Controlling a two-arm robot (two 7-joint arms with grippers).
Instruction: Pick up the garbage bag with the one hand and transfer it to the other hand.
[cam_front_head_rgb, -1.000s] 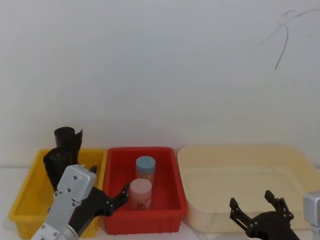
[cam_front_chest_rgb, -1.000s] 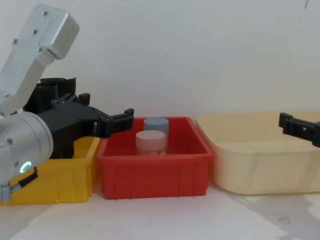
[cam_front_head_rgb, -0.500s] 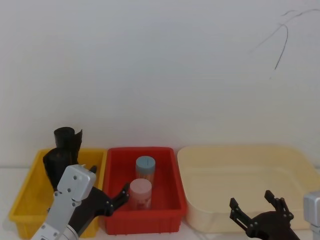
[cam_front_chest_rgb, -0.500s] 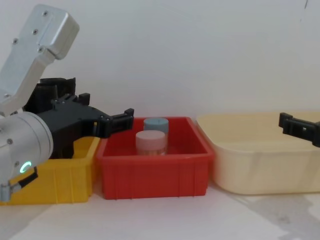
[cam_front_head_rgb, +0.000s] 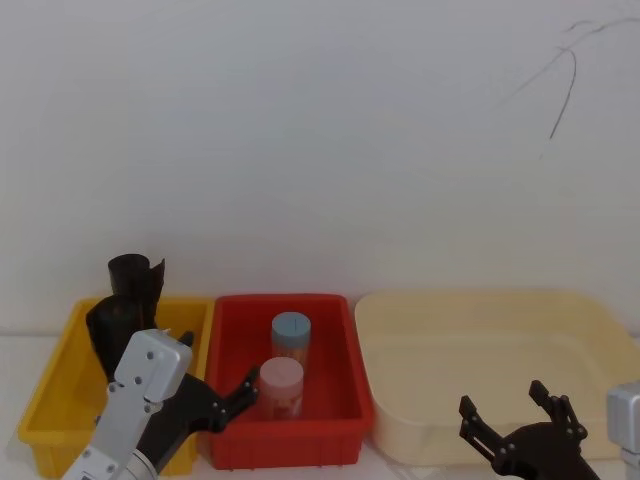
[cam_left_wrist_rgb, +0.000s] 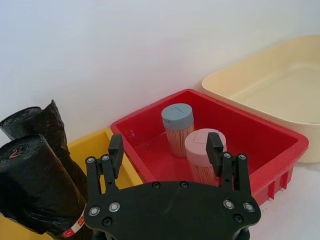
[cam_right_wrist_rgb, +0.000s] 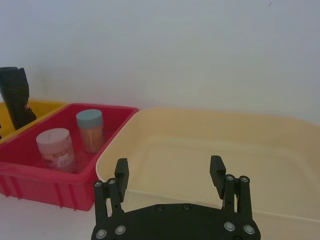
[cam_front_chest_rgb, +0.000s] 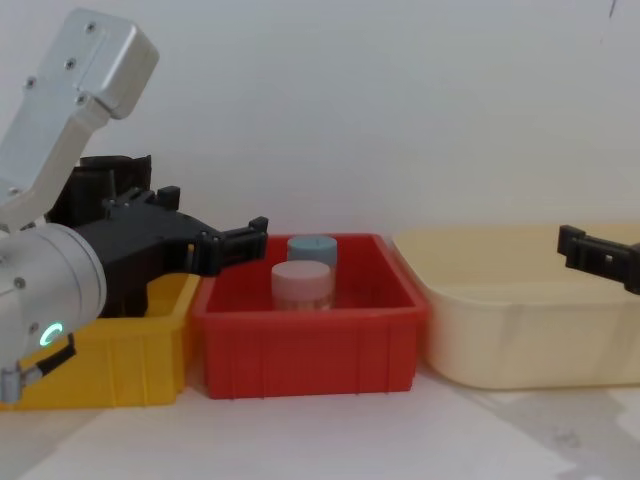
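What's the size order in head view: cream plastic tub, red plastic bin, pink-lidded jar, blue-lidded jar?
1. Cream plastic tub.
2. Red plastic bin.
3. Pink-lidded jar and blue-lidded jar look alike; pink sits nearer the camera, so unranked.

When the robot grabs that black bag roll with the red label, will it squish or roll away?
Probably squishes a little: the garbage bag is wrinkled, shiny plastic rolled up, so it may also be slippery. It looks round and stands tilted in the yellow bin, so a push could tip or roll it.
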